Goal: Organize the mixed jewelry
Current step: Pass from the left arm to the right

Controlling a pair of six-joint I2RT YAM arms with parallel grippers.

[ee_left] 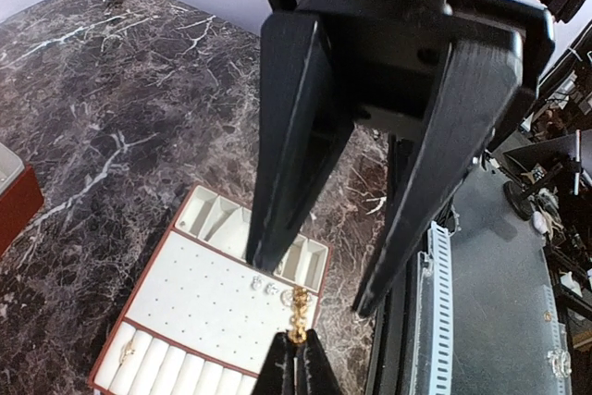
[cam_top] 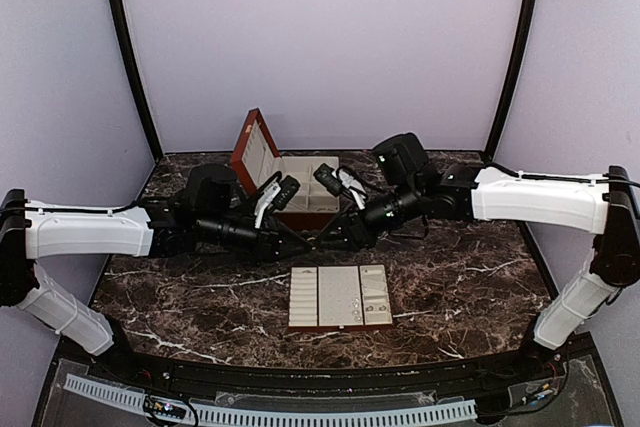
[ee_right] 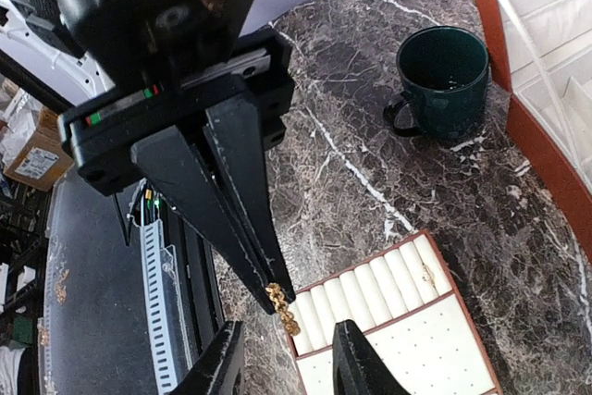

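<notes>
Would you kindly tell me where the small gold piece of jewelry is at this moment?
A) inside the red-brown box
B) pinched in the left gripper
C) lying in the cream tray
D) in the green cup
B: the left gripper pinches the gold piece between its shut fingertips, and the right gripper stands open beside it.

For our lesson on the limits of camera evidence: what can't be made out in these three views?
Dark green cup: in the right wrist view its inside is too dark to show contents; the top view shows no cup.
Gold piece in the shut jaws of the left gripper: too small in every view to name its type.
Slotted tray: cut off by the bottom edge in both wrist views.
</notes>
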